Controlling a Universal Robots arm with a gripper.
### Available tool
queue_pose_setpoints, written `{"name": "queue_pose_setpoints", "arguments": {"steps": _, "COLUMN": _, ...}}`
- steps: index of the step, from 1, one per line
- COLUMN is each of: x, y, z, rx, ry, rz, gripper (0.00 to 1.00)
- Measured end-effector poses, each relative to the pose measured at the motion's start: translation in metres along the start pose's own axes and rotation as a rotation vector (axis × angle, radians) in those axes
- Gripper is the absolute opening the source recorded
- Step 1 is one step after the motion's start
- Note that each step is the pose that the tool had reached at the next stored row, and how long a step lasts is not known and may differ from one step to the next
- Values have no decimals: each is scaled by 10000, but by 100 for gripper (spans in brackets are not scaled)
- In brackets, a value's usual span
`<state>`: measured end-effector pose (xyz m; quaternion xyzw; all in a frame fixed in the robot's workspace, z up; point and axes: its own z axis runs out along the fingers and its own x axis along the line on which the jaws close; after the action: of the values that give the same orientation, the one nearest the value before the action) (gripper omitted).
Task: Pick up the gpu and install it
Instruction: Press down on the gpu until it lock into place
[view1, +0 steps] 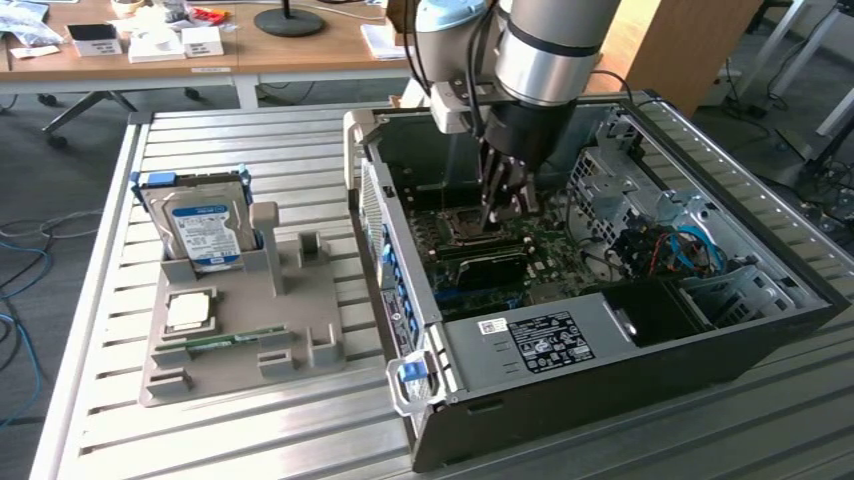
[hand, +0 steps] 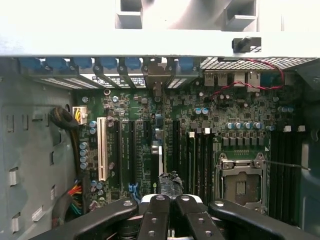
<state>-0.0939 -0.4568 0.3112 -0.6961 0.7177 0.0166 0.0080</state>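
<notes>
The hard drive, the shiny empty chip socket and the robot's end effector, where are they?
hard drive (view1: 207, 232): exterior view, on its blue-and-white label.
chip socket (hand: 241, 186): wrist view, on the silver frame's middle.
end effector (hand: 170, 204): wrist view, between its black fingertips, closed above the motherboard.

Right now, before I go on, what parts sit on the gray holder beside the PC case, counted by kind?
hard drive: 1
CPU chip: 1
green memory stick: 1
Total: 3 parts on the gray holder
</notes>
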Motion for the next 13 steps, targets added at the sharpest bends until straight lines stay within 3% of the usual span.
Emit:
{"name": "queue_pose_setpoints", "arguments": {"steps": 7, "x": -1, "y": 0, "z": 17, "rx": -1, "ry": 1, "rz": 0, "gripper": 11}}
{"name": "queue_pose_setpoints", "arguments": {"steps": 13, "x": 2, "y": -1, "z": 100, "rx": -1, "ry": 1, "rz": 0, "gripper": 11}}
